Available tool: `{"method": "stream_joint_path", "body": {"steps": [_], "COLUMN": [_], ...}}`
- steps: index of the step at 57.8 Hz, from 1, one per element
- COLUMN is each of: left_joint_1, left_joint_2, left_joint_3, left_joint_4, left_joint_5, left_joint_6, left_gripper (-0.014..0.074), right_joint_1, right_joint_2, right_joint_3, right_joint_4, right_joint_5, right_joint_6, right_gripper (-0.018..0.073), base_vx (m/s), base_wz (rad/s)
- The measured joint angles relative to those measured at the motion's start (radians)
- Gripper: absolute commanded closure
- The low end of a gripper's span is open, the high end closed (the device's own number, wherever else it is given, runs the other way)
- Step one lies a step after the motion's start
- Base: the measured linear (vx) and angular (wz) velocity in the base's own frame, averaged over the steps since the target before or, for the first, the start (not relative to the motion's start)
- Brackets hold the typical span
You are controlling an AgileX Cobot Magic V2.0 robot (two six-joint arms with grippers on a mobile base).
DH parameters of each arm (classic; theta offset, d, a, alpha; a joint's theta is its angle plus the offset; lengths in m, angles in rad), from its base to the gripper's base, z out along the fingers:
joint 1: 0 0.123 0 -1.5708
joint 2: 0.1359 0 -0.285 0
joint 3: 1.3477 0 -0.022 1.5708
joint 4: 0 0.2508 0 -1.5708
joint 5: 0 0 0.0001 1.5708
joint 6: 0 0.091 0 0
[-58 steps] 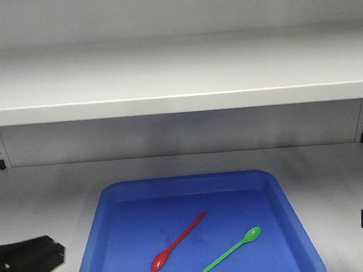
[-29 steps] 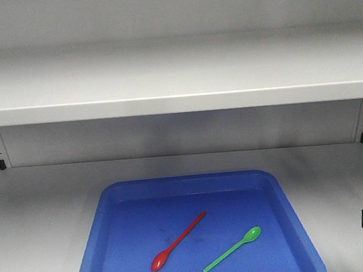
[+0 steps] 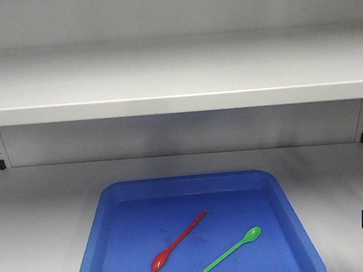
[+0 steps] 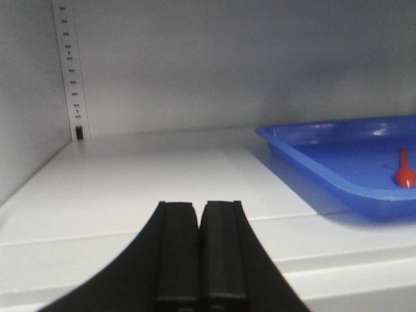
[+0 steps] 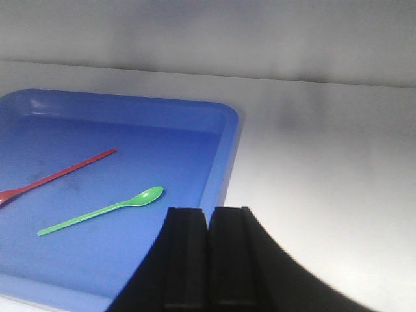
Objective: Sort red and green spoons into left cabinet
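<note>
You're dealing with two slim plastic spoons, so expect them to be very light, slightly springy and slick; both lie flat in the blue tray (image 3: 96, 245) on the lower shelf (image 3: 35, 206) of the left cabinet (image 3: 176, 73). The red spoon (image 3: 178, 242) sits left of centre, bowl toward you; the green spoon (image 3: 233, 248) lies just to its right, bowl away, not touching it. I'd pinch each mid-handle, where the thin stem leaves your fingertips room against the tray floor. The left gripper (image 4: 198, 250) has its jaws pressed together on nothing, in front of the bare shelf left of the tray. The right gripper (image 5: 208, 253) is likewise closed and empty, near the tray's right rim. Pale shelf surrounds the tray on both sides
</note>
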State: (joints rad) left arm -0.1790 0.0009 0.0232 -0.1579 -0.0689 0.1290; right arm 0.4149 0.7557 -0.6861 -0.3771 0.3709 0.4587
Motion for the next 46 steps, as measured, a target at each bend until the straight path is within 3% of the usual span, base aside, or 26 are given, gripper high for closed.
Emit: {"method": "stream_joint_path", "body": {"steps": [46], "left_joint_1": [0.0], "left_joint_2": [-0.011], "left_joint_3": [0.003], "left_joint_4": [0.003], "left_joint_5": [0.043], "left_joint_6": [0.0], "left_gripper": [0.0597], "right_joint_1": [0.0], "right_joint_2": [0.0], "right_joint_3": [0.0], "right_joint_4": [0.0], "right_joint_5": [0.0], "right_joint_6": [0.0], "right_gripper": [0.0564], "base_vx": [0.0], "base_wz": [0.0]}}
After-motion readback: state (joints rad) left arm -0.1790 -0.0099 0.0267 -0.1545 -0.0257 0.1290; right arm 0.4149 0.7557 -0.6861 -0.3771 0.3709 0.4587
